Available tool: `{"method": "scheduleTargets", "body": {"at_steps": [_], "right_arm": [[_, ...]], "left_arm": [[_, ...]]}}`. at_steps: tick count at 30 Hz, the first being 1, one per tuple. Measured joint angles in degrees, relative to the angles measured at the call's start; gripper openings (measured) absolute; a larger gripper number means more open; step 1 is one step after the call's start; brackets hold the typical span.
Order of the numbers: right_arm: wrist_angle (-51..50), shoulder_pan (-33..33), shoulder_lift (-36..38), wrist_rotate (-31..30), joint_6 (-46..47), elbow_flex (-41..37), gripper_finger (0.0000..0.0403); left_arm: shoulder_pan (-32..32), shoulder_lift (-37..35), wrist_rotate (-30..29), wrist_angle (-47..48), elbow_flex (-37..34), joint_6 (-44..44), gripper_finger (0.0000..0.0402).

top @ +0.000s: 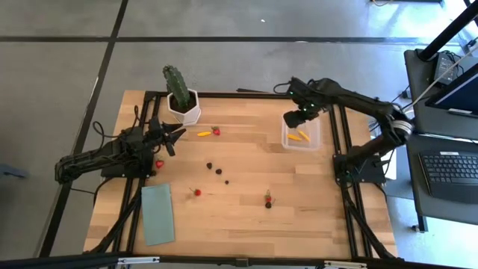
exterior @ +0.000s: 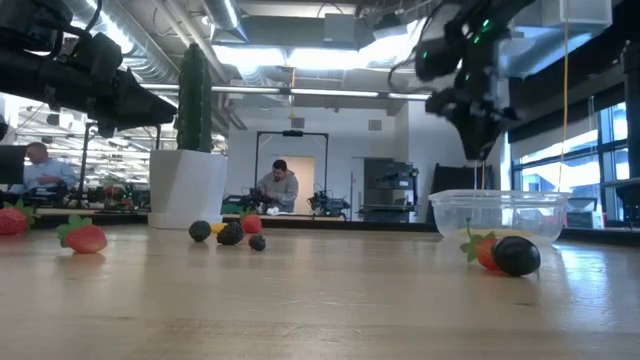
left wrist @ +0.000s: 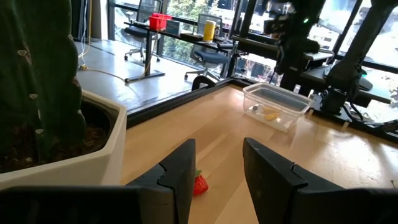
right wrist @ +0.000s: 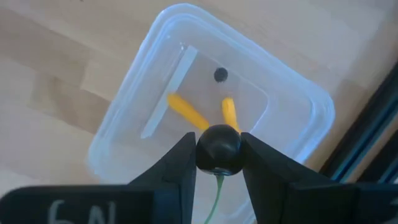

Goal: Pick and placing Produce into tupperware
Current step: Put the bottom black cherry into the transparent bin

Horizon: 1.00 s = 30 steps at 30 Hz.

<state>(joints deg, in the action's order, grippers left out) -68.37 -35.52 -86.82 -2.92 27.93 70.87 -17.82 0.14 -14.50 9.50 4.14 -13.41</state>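
Right gripper (top: 299, 117) hangs over the far end of the tupperware (top: 302, 136) in the high view, near the table's right edge; two yellow-orange pieces (top: 298, 136) already lie inside. On the other side, the left gripper (top: 176, 134) sits beside the white pot (top: 184, 110) holding the cactus (top: 176, 81). Loose produce is scattered between the arms: a yellow piece (top: 203, 134) and a strawberry (top: 216, 131) nearest the left gripper, dark berries (top: 218, 169) mid-table, and a red piece (top: 159, 164) close to the left arm's base.

From table height, the right gripper (exterior: 470, 110) is raised well above the clear container's rim (exterior: 500, 197). What it carries is hard to make out from here (dark against dark).

Looking out from the left wrist, that gripper's fingers (left wrist: 273, 177) stand narrowly apart with nothing between them. The strawberry (left wrist: 199, 184) lies on the wood just ahead of them, so the left arm is clearly the nearer one for it.

Seen from the right wrist, the two fingers (right wrist: 174, 171) are clamped on a dark round berry (right wrist: 219, 149) with a thin green stem trailing. The container (right wrist: 311, 124) lies directly below the berry, its long axis running diagonally, with a small dark piece (right wrist: 220, 75) also inside. As I judge it, simply letting go should drop the berry in.
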Motion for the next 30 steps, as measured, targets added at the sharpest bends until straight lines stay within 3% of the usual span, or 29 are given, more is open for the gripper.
{"method": "scheduleTargets", "body": {"at_steps": [4, 8, 21, 30], "right_arm": [[3.5, -0.5, -4.9, 0.3, -2.1, -0.8, 0.0112], [9.6, -0.4, -7.8, 4.5, -2.8, -4.9, 0.0112], [23.3, -0.4, -7.7, 5.1, -0.3, -20.9, 0.0116], [24.3, -0.4, -7.7, 5.1, -1.0, -21.7, 0.0123]], "left_arm": [[0.0, 0.0, 0.0, 0.0, 0.0, 0.0, 0.0126], [0.0, 0.0, 0.0, 0.0, 0.0, 0.0, 0.0126], [0.0, 0.0, 0.0, 0.0, 0.0, 0.0, 0.0126], [0.0, 0.0, 0.0, 0.0, 0.0, 0.0, 0.0126]]}}
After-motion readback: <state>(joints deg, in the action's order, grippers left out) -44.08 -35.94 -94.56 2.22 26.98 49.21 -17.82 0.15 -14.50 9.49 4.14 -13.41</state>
